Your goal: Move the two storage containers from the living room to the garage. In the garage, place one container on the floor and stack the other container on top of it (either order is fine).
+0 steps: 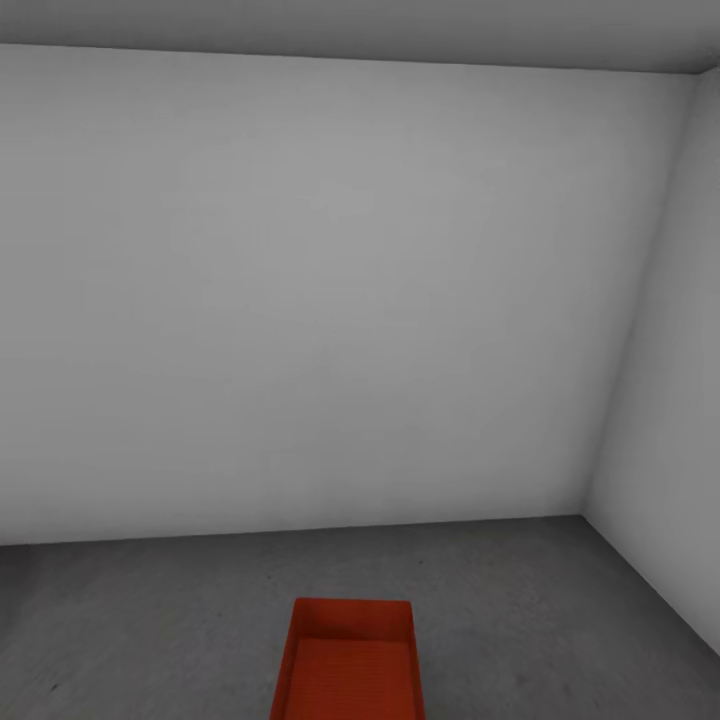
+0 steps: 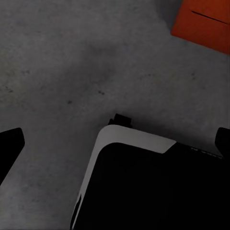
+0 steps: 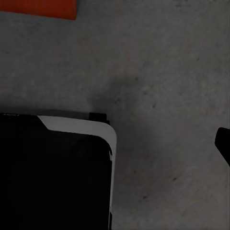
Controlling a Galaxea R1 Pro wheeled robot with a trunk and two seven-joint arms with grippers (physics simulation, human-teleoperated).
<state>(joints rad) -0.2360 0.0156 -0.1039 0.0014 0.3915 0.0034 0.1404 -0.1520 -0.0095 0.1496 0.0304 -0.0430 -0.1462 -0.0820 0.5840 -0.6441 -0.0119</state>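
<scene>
Your robot's black base with its white rounded edge (image 2: 139, 139) sits closest to both wrist cameras, over the dark grey concrete floor (image 2: 72, 62). On the left wrist view, your left claw (image 2: 117, 148) shows two dark fingertips (image 2: 9, 143) at opposite edges of the picture, spread wide and released, with nothing between them but the base and the floor. On the right wrist view, only one dark fingertip (image 3: 223, 141) of your right claw shows, at the picture's edge; you cannot tell how far that claw is open, and it holds nothing you can see. Both wrist cameras look steeply down at the floor, so your arms hang low beside the base.

One red-orange storage container (image 1: 350, 665) rests on the floor directly ahead of you in the head view, open top up, its inside bare; its near end is cut off by the picture's lower edge. A corner of it shows in the left wrist view (image 2: 203, 21), apart from the base, and a strip in the right wrist view (image 3: 38, 7).

Beyond the container, open floor runs to a plain white-grey wall (image 1: 330, 300), which meets a side wall (image 1: 670, 400) in a corner on your right.
</scene>
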